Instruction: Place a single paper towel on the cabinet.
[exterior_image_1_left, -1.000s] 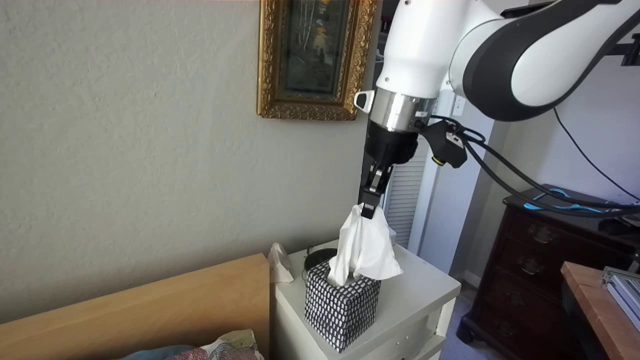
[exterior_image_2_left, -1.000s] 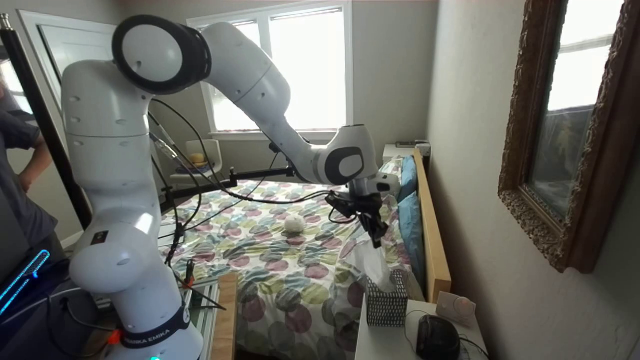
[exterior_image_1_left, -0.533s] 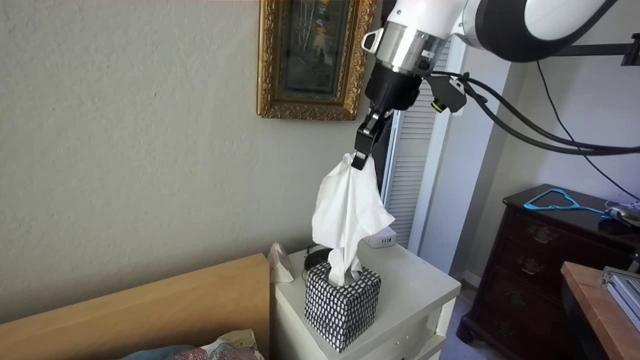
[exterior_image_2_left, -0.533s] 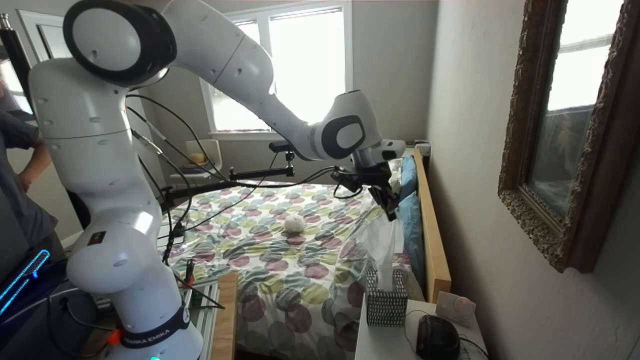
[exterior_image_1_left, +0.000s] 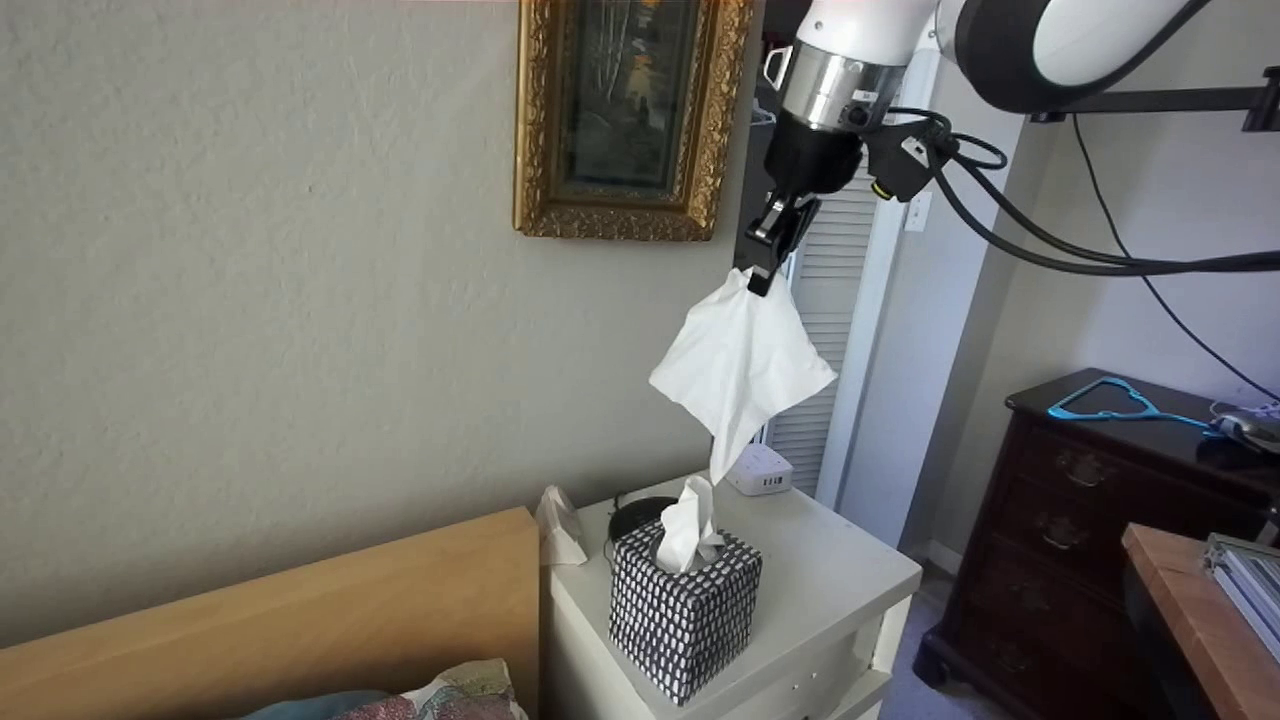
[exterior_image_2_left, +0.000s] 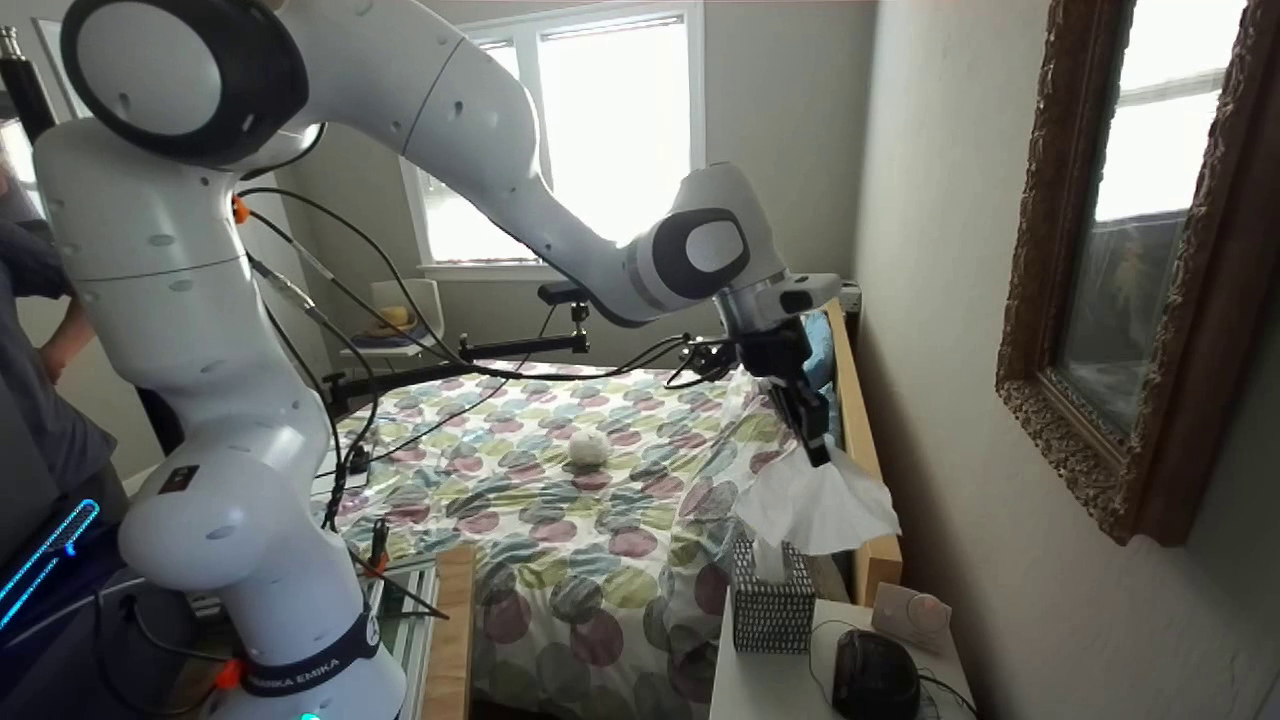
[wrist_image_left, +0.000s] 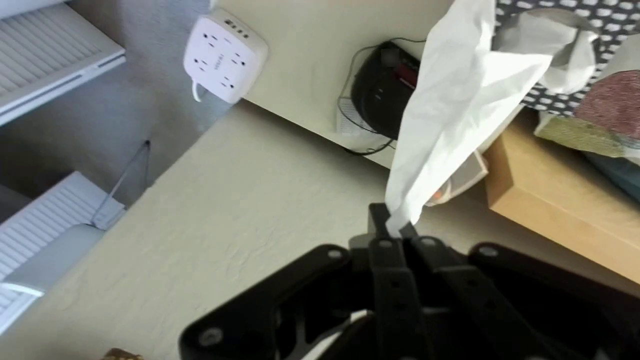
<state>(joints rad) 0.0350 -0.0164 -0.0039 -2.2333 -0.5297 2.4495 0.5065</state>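
The white paper towel (exterior_image_1_left: 742, 365) hangs spread out from my gripper (exterior_image_1_left: 762, 282) in the air above the low white cabinet (exterior_image_1_left: 835, 565). My gripper is shut on its top corner. In the wrist view the towel (wrist_image_left: 445, 110) is pinched between the fingertips (wrist_image_left: 395, 225). The patterned tissue box (exterior_image_1_left: 690, 620) stands on the cabinet top, with another white tissue (exterior_image_1_left: 688, 525) poking up from its opening. The towel's lower tip is close to that tissue; I cannot tell if they touch. An exterior view also shows the towel (exterior_image_2_left: 820, 505), gripper (exterior_image_2_left: 816, 455) and cabinet (exterior_image_2_left: 745, 690).
On the cabinet stand a black rounded device (exterior_image_2_left: 875, 675) with a cable, a white outlet block (wrist_image_left: 225, 57) and a small pale angular object (exterior_image_2_left: 910, 615). The wooden headboard (exterior_image_1_left: 300, 610) adjoins the cabinet. The wall behind carries a gold picture frame (exterior_image_1_left: 540, 130).
My gripper has risen and pulled the towel up out of the tissue box. The towel has spread open, and a new tissue stands in the box opening. The gripper moved sideways at the end.
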